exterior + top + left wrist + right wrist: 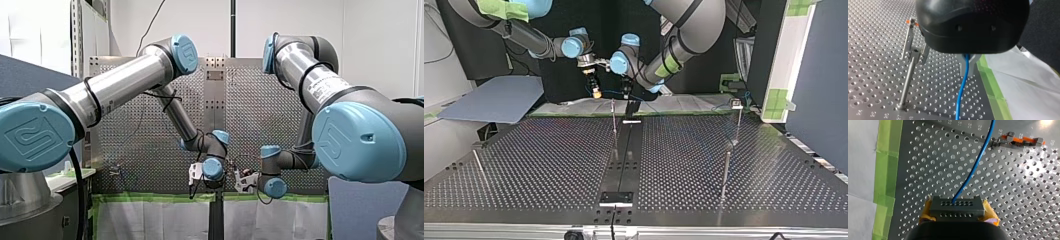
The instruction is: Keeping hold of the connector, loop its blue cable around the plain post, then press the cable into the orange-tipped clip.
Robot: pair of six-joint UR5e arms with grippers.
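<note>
— How is the edge lying with regard to the orange-tipped clip [1020, 139]?

— We are seeing green tape [888, 170] running along the border of the perforated table [1023, 195], some way off from the clip, with a white sheet [860, 157] lying beyond the tape. On the clip's other side, away from the tape, the holed plate is spreading wide. That is where we are finding our room.

— What are we gripping?

— Our right gripper [958, 209] is clamping the connector [956, 203] between its yellow pads [926, 211]. It is sitting apart from the clip, on the clip's tape side. The connector is showing as a dark grey block with two rows of small holes in its face.

— And the cable?

— The blue cable [975, 165] is leaving the upper row of holes and running toward the clip, passing just beside the clip's end. We cannot tell whether it is touching there. It is not yet sitting in the clip.

— Our other tool?

— Our left gripper [967, 66] is closing its metal fingers on the cable, between the clip and the tape. The cable is coming out from between them in one smooth line. The clip is standing upright on a thin metal stem just beside those fingers.
</note>
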